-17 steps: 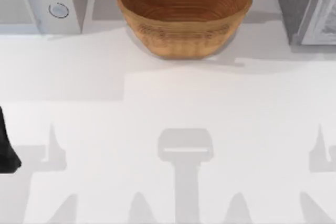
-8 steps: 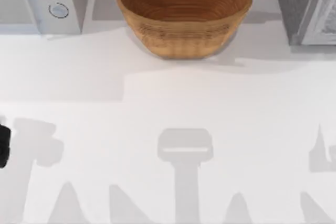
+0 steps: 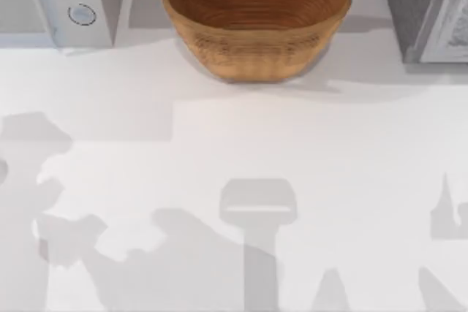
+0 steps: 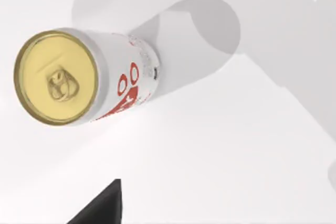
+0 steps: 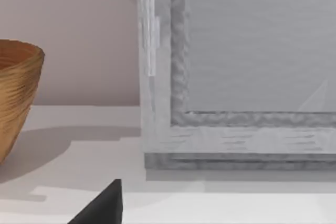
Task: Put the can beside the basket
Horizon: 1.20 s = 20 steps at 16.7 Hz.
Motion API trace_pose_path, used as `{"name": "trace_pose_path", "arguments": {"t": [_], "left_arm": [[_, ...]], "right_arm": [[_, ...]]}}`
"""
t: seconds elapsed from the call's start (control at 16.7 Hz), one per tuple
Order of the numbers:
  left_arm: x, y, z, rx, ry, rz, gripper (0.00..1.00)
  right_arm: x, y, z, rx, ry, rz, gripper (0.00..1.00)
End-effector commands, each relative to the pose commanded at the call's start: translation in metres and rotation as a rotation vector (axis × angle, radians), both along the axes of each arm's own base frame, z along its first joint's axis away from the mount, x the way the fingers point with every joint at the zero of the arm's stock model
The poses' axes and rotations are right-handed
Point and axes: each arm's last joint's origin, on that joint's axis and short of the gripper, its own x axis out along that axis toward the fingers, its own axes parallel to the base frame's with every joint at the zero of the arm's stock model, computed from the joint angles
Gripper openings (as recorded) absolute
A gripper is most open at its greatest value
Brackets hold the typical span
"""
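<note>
Left wrist view: can (image 4: 89, 80) upright, gold lid, red-white label; gripper state unclear.

Tan-brown ribbed basket (image 3: 256, 23), white can (image 4: 86, 77) with red lettering, gold top

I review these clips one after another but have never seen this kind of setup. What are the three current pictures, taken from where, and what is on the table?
This is a rendered simulation of two AgileX robot arms at a white table. One picture looks down from above the table. It shows a big woven basket at the far side, a white appliance with two knobs at far left, and a grey box at far right. The other two pictures come from cameras on the arms' wrists. The left one looks down at a drink can standing upright on the table; nothing holds it. The right one faces the grey box, with the basket's edge alongside. The dark corner in each wrist picture is part of that arm's jaws.
</note>
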Motion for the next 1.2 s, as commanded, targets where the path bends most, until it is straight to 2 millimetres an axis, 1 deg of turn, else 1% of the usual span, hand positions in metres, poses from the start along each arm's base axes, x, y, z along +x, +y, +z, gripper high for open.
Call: {"name": "trace_pose_path", "arguments": {"t": [0.18, 0.3, 0.48, 0.6, 0.78, 1.08, 1.2], "left_arm": [[0.046, 0.020, -0.004, 0.008, 0.217, -0.085, 1.00], [0.074, 0.036, -0.009, -0.004, 0.315, -0.129, 1.00], [0.110, 0.059, -0.016, -0.028, 0.393, -0.172, 1.00], [0.127, 0.072, -0.020, -0.040, 0.408, -0.186, 1.00], [0.139, 0.083, -0.023, -0.049, 0.409, -0.192, 1.00], [0.140, 0.081, -0.022, -0.046, 0.407, -0.196, 1.00], [0.140, 0.082, -0.028, -0.049, 0.409, -0.193, 1.00]], "right_arm": [[0.000, 0.000, 0.000, 0.000, 0.000, 0.000, 1.00], [0.000, 0.000, 0.000, 0.000, 0.000, 0.000, 1.00], [0.000, 0.000, 0.000, 0.000, 0.000, 0.000, 1.00], [0.000, 0.000, 0.000, 0.000, 0.000, 0.000, 1.00], [0.000, 0.000, 0.000, 0.000, 0.000, 0.000, 1.00], [0.000, 0.000, 0.000, 0.000, 0.000, 0.000, 1.00], [0.000, 0.000, 0.000, 0.000, 0.000, 0.000, 1.00]]}}
